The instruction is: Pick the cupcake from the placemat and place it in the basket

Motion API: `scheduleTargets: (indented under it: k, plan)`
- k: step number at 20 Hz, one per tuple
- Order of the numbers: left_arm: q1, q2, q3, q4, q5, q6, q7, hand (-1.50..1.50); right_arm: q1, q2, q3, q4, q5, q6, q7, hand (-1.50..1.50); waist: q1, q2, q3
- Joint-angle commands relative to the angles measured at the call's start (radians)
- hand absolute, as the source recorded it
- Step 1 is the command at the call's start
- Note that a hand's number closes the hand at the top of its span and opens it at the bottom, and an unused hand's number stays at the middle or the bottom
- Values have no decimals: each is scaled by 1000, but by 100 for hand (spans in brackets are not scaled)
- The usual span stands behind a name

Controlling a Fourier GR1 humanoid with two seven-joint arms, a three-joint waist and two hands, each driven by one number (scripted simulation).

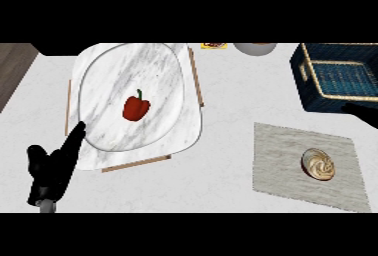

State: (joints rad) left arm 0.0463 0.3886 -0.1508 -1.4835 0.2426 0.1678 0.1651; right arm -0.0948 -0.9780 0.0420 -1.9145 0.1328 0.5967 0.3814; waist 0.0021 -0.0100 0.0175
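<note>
In the head view, we see the left hand point(50, 171) at the lower left, over the white bench point(221, 180), spread with straight fingers pointing up and holding nothing. Its longest fingertip shows against the lower left rim of a large marble plate point(133, 60); we cannot tell whether it touches. The plate lies above and to the right of this hand, on a marble tray point(100, 162) with wooden edges. A red bell pepper point(136, 107) lies near the plate's middle, further up and to the right of the fingertips. The cupcake point(317, 164), seen from above with swirled pale frosting, sits on the grey placemat point(280, 145), well apart from the left hand and far to its right, at about the same height in the view. At the right edge a black shape, which we take for the right hand point(363, 110), shows just below the dark blue basket point(306, 75); we cannot tell whether it is spread or closed. The cupcake lies below and a little left of this hand, apart from it, and the basket with its woven inside stands just above it. Along the top edge, left of the basket, we see part of a grey bowl point(255, 48) and a small yellow thing point(214, 45), too cut off to name.
</note>
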Motion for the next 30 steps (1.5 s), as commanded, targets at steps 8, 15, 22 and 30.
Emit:
scheduleTargets:
  k: [8,15,22,30]
  plan:
    - [96,-32,-16,97,22,-45,39,0,72,66,41,99,169,-94,-160,-150,-3,12,-16]
    - [83,-60,-36,67,-21,-8,62,0,70,150,121,132,277,-164,-161,-150,-1,11,-17]
    - [74,-64,-21,111,-25,-30,47,0,38,194,155,194,327,-185,-199,-150,-1,13,-18]
    - [92,-55,-7,98,-20,-59,44,0,5,245,226,301,425,-193,-174,-150,16,16,-18]
